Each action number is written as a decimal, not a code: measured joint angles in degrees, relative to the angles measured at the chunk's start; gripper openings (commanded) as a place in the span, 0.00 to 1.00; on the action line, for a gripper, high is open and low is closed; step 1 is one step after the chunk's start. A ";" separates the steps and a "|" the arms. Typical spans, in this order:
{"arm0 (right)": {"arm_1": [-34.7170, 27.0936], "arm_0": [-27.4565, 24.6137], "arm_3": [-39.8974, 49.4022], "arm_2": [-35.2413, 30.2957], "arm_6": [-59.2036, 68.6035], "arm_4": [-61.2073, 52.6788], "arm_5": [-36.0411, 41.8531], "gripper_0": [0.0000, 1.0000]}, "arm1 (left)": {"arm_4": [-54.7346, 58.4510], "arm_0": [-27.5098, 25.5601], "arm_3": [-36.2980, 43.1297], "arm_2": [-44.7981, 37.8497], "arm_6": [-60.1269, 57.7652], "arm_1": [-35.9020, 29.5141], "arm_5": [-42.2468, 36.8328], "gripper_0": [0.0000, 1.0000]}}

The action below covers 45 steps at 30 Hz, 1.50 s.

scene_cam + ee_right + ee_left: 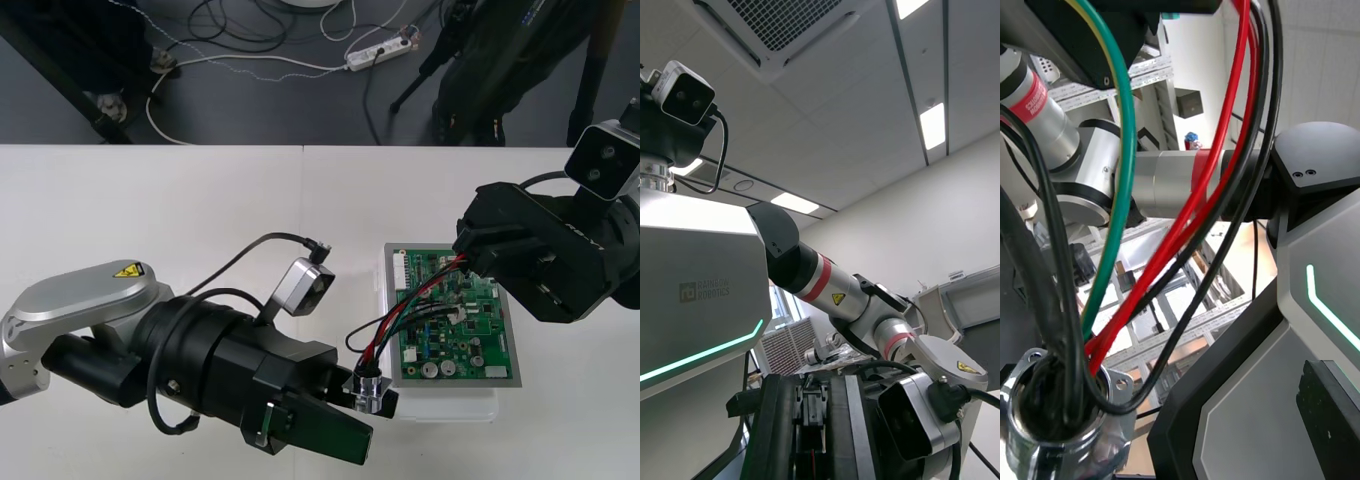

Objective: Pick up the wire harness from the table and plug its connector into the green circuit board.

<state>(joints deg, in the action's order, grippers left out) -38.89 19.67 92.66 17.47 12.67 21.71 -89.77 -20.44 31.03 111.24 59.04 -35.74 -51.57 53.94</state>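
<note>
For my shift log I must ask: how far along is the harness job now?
Done: the wire harness is off the table. In hand: the left gripper is open beside its metal socket, and the right gripper holds the wire end over the green circuit board. Left: seating the plug; I cannot see it in the board.

A: What lies beyond the far edge of the table (pixel 150 210)?
B: Dark floor (pixel 250 110), with a white power strip (pixel 378 52) on it.
A: Any cables?
B: A white cable (pixel 250 62) trails leftward from the strip, and black cables (pixel 235 25) loop near it. A dark stand (pixel 415 85) slants just right of the strip.
A: And the table itself?
B: Plain and light, with one seam (pixel 303 190) running across it.
</note>
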 measured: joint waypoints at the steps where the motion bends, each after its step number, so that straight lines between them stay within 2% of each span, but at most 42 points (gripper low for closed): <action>1: 0.00 0.00 0.00 0.00 0.00 0.00 0.00 0.00 | -0.27 0.00 0.00 -0.33 -0.23 0.00 0.00 1.00; 7: 0.00 0.00 -0.02 0.00 0.00 0.00 0.00 0.00 | -5.08 -0.02 0.00 -4.03 -4.34 0.00 -0.01 1.00; 16: -0.54 0.00 -0.11 0.00 -0.02 -0.02 0.00 0.00 | -11.79 -1.20 0.01 -12.55 -18.98 0.00 0.04 1.00; 27: -1.15 -0.09 -1.92 -0.14 -0.04 -0.03 0.00 0.00 | -20.48 -5.99 0.05 -23.06 -21.25 1.40 3.21 1.00; 36: -1.89 -0.76 -4.04 -0.96 -0.84 0.10 0.00 0.00 | -28.66 -10.71 0.06 -33.24 -26.69 6.11 9.49 1.00; 45: -1.90 -1.12 -5.78 -3.39 -1.09 0.90 0.00 0.00 | -38.26 -14.72 0.08 -44.48 -27.14 14.41 18.48 1.00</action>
<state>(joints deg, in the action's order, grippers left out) -40.79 18.55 86.88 14.08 11.58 22.61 -89.76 -58.70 16.31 111.32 14.56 -62.88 -37.17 72.43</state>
